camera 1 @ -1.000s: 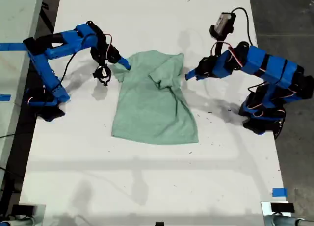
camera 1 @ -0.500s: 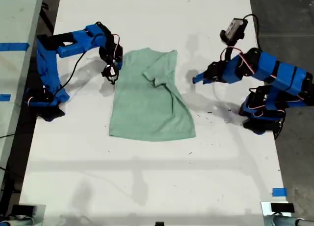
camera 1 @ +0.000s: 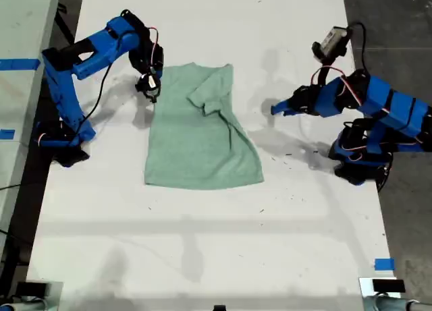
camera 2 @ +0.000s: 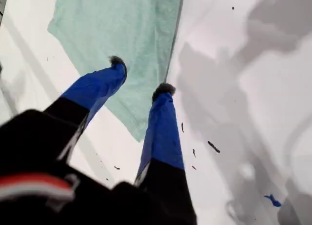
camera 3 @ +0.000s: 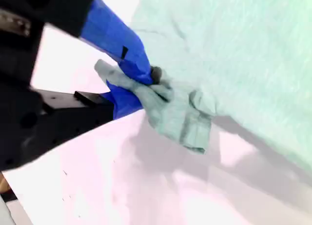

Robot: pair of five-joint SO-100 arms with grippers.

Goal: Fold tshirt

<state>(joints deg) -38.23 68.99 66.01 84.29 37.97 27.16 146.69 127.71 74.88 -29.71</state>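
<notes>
Tshirt point(camera 1: 199, 132) lies mid-table point(camera 1: 202, 257), one sleeve folded in. My second gripper point(camera 3: 146, 81) pinches the ten o'clock sleeve; carry it inward, low. My first gripper point(camera 2: 139, 91) hangs spread, empty.

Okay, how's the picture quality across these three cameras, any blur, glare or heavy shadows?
Exterior view: sharp and evenly lit, with soft grey arm shadows on the white table. First wrist view: the open jaws of my first gripper are fairly crisp, the near black housing blurred, broad shadows on the table. Second wrist view: soft throughout, the table washed out by glare, my second gripper pinching the tshirt.
</notes>
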